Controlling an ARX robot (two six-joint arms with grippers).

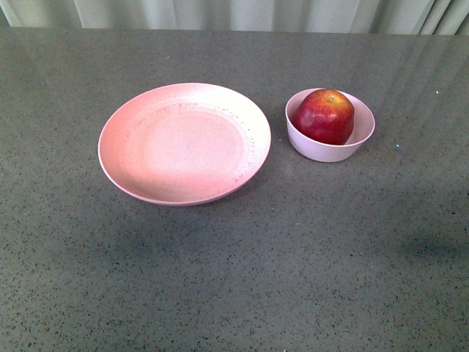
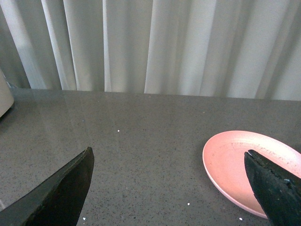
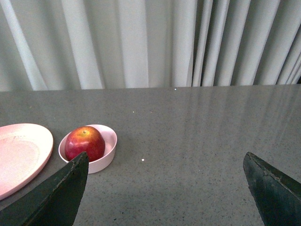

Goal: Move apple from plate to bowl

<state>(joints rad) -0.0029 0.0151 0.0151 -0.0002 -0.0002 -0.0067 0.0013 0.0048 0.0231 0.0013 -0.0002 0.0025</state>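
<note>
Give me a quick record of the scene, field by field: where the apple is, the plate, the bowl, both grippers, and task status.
apple: sitting inside the bowl, stem end up
bowl: on the table, to the right of the plate, not touching it
plate: empty, flat on the table
table: grey speckled surface
left gripper: open, holds nothing, fingers wide apart
right gripper: open, holds nothing
task status: apple is in the bowl; looks done

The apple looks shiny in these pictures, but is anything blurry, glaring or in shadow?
Front view: sharp; the apple carries a soft highlight, and the plate casts a faint shadow toward the camera. Left wrist view: the dark fingers are sharp at the edges. Right wrist view: pale curtain streaks reflect on the table.
</note>
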